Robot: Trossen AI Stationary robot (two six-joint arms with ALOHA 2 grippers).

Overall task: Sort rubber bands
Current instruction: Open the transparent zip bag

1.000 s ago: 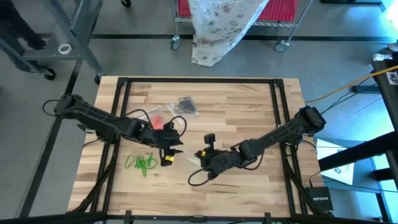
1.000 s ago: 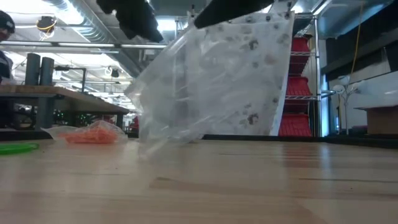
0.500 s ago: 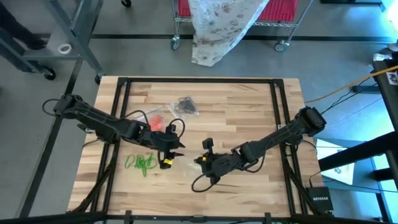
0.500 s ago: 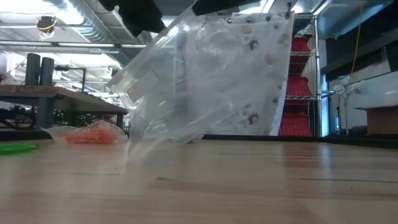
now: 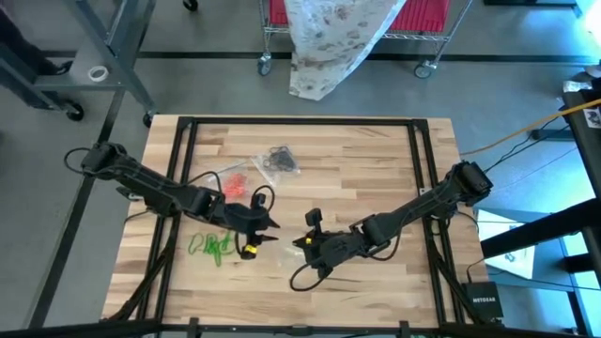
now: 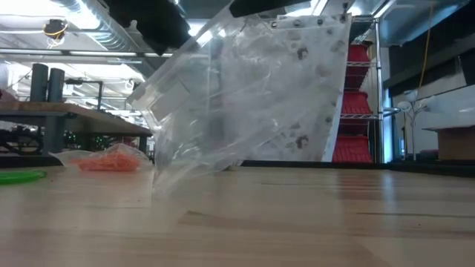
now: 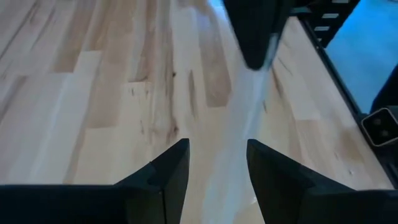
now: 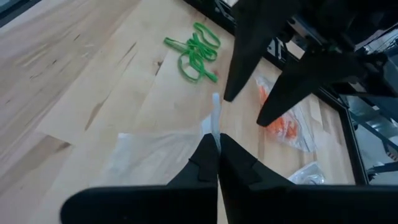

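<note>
right wrist view: right gripper (image 8: 217,144) pinches clear bag (image 8: 155,155); left gripper (image 7: 217,163) gapes.

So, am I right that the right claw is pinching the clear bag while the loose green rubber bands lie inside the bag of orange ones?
Not quite. The right claw does pinch the clear bag, but the green rubber bands lie bare on the table, apart from the bag of orange ones, as the right wrist view shows.
</note>
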